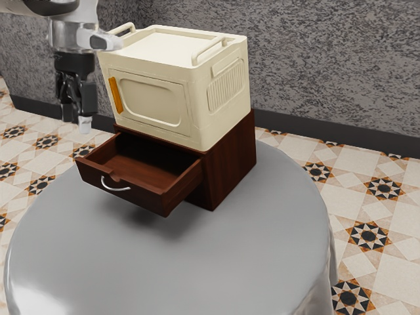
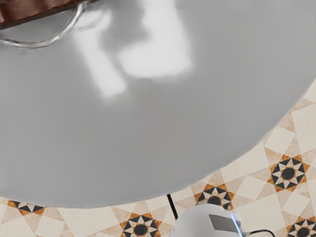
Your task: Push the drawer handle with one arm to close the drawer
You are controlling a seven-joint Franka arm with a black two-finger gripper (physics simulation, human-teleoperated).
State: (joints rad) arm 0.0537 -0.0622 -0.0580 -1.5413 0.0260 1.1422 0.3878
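Observation:
The gripper [image 1: 77, 121] hangs pointing down at the exterior view's upper left, above the level of the drawer and apart from it. A dark reddish-brown drawer [image 1: 142, 167] stands pulled out of its wooden cabinet [image 1: 230, 157], its inside visible. On its front is a curved silver handle [image 1: 115, 188], which nothing touches. In the wrist view, the silver handle [image 2: 48, 41] curves out from the brown drawer front [image 2: 37, 11] at the picture's corner, over the grey table.
A cream box [image 1: 157, 98] with an orange latch and top rails sits on the cabinet. Both stand on a round grey table [image 1: 262, 256]. The wrist view also has the table's curved edge [image 2: 197, 181], patterned floor [image 2: 256, 173] and a white rounded robot part [image 2: 200, 222].

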